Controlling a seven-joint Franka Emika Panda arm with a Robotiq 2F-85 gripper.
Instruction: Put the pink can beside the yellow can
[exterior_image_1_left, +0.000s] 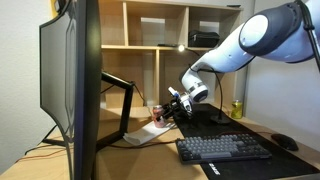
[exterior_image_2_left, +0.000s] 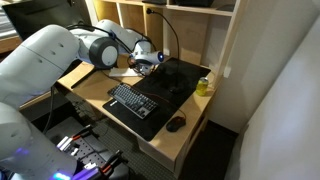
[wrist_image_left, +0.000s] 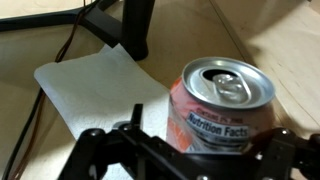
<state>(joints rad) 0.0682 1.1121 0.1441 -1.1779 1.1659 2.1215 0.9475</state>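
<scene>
So the pink can (wrist_image_left: 222, 108) was standing upright on a white paper napkin on the wooden desk (wrist_image_left: 280, 40), long axis straight up. It's a thin metal cylinder with a silvery top that was already popped open, tab lying over the lid. The pinkish-red side facing the wrist camera had a pale "Nutrition Facts" panel. Smooth and light, I'd guess, so easy to dent or tip.

The gripper (exterior_image_1_left: 172, 107) was down low with the can sitting between its black fingers (wrist_image_left: 92, 150), one on either side in the wrist view. Whether they were actually squeezing it or just bracketing it, I honestly couldn't tell. The contact spots were cut off at the bottom of that view.

The bit that matters: the yellow can (exterior_image_1_left: 237, 109) stood well off to the right, upright too, at the far right of the desk by the shelf upright. Between the two lay the dark desk mat (exterior_image_2_left: 185, 80), with the black keyboard (exterior_image_1_left: 222, 148) and mouse (exterior_image_1_left: 285, 142) nearer the front edge. My read is the move would be a lift and a carry rightward. The can would need to stay vertical since it's open, then go down just beside the yellow one without knocking it.

Behind the napkin was the black monitor stand (wrist_image_left: 135, 25), matte and angular, close enough to be worth watching on the way up.
</scene>
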